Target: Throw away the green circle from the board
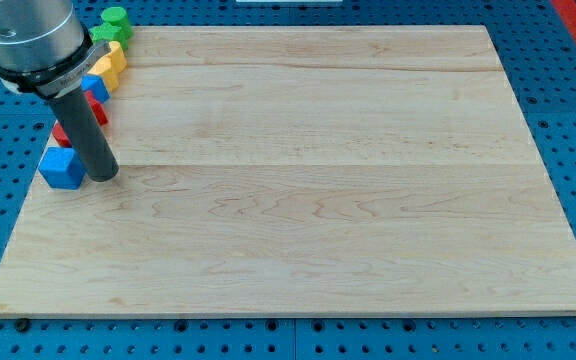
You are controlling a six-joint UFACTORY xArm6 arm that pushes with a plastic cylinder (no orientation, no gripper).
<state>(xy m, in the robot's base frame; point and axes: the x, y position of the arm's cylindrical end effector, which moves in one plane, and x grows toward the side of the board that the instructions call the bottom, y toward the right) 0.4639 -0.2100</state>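
Observation:
My tip (pixel 103 176) rests on the wooden board (pixel 318 200) near its left edge, touching or almost touching the right side of a blue block (pixel 60 168). A green block (pixel 116 17), rounded on top, sits at the board's top left corner, far above my tip. A second green piece (pixel 104 35) lies just below it; their exact shapes are hard to make out. The rod and the arm body hide part of the blocks along the left edge.
A row of blocks runs down the left edge: a yellow block (pixel 112 62), a blue block (pixel 95 88), a red block (pixel 99 111) and another red block (pixel 60 131) behind the rod. A blue pegboard (pixel 568 120) surrounds the board.

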